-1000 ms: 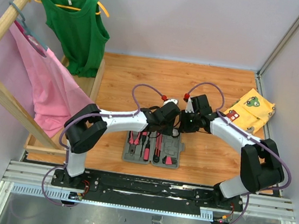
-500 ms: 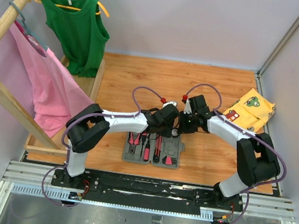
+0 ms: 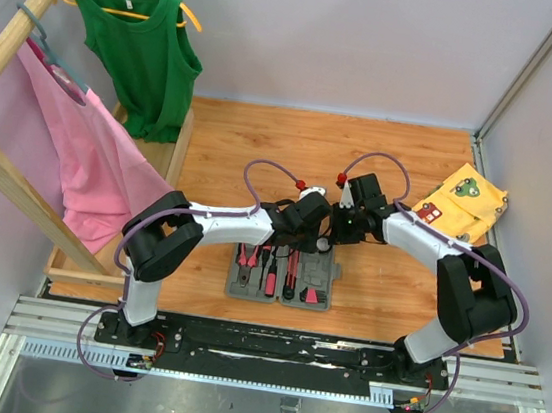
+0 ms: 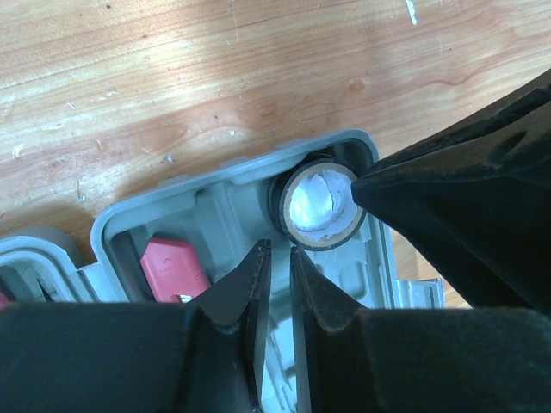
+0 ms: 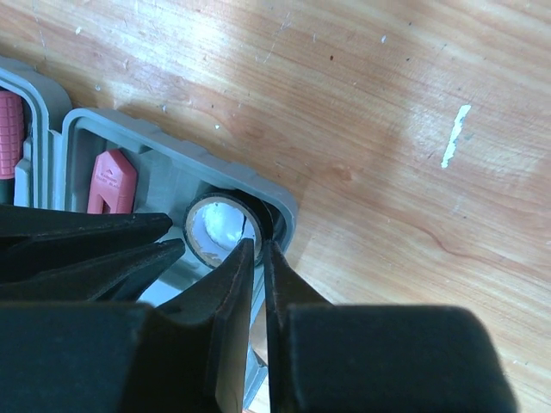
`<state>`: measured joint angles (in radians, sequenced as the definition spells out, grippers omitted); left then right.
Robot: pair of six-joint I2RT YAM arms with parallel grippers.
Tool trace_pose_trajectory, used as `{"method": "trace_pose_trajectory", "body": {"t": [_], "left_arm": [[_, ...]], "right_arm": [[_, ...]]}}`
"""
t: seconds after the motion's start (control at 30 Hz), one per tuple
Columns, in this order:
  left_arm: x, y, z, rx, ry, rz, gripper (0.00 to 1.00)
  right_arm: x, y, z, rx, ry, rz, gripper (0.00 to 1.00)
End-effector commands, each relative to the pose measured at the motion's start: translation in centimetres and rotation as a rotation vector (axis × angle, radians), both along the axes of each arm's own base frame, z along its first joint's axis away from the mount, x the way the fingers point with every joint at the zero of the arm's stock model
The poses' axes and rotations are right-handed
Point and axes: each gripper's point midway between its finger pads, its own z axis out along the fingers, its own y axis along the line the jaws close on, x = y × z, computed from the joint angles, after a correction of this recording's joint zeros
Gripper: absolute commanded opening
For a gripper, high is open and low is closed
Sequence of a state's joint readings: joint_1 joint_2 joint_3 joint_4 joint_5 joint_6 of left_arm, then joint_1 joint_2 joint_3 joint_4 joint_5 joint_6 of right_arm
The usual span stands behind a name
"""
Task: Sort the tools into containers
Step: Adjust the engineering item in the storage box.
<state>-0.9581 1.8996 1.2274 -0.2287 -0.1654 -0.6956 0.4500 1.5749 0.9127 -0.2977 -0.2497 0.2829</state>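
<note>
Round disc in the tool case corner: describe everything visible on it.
The disc has a black outer band, a tan rim and a patchy white face; it looks like a tape roll, though that is unsure. It lies face up in the far right corner pocket of the open grey case, tight against the wall. The right end effector, jaws nearly together, meets its rim; whether it pinches is unclear. The left end effector, also nearly closed, sits just beside it, apart.

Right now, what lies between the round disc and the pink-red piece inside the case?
Left wrist view: only bare grey moulding of the case separates the round disc and pink-red piece.
</note>
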Motion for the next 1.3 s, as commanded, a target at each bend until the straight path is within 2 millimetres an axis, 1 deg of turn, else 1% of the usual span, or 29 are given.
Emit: {"method": "trace_pose_trajectory", "body": {"t": [0.0,0.17,0.33,0.53,0.63,0.87,1.1,1.27], "left_arm": [[0.7,-1.2,1.5,-0.040,-0.041,0.012,0.19],[0.8,-1.3,1.9,-0.048,-0.049,0.014,0.19],[0.9,-1.5,1.7,-0.047,-0.043,0.013,0.19],[1.0,-1.9,2.3,-0.068,-0.051,0.008,0.19],[1.2,-1.9,2.0,-0.055,-0.050,0.009,0.19],[0.9,-1.7,0.1,-0.020,-0.017,0.005,0.18],[0.5,-0.9,-1.2,0.019,0.002,0.012,0.15],[0.4,-0.4,-2.1,0.055,0.013,0.020,0.14]], "right_arm": [[1.1,0.0,1.8,-0.019,-0.063,0.006,0.11],[1.3,0.1,1.3,-0.028,-0.052,0.012,0.11],[1.3,0.2,0.8,-0.026,-0.041,0.017,0.12],[1.1,0.2,0.2,-0.036,-0.025,0.023,0.12],[1.0,0.1,-0.2,-0.041,-0.016,0.024,0.12],[0.9,0.0,-0.5,-0.050,-0.008,0.027,0.12],[0.7,-0.2,-0.9,-0.056,0.003,0.028,0.12],[0.7,-0.1,-0.8,-0.054,0.000,0.026,0.12]]}}
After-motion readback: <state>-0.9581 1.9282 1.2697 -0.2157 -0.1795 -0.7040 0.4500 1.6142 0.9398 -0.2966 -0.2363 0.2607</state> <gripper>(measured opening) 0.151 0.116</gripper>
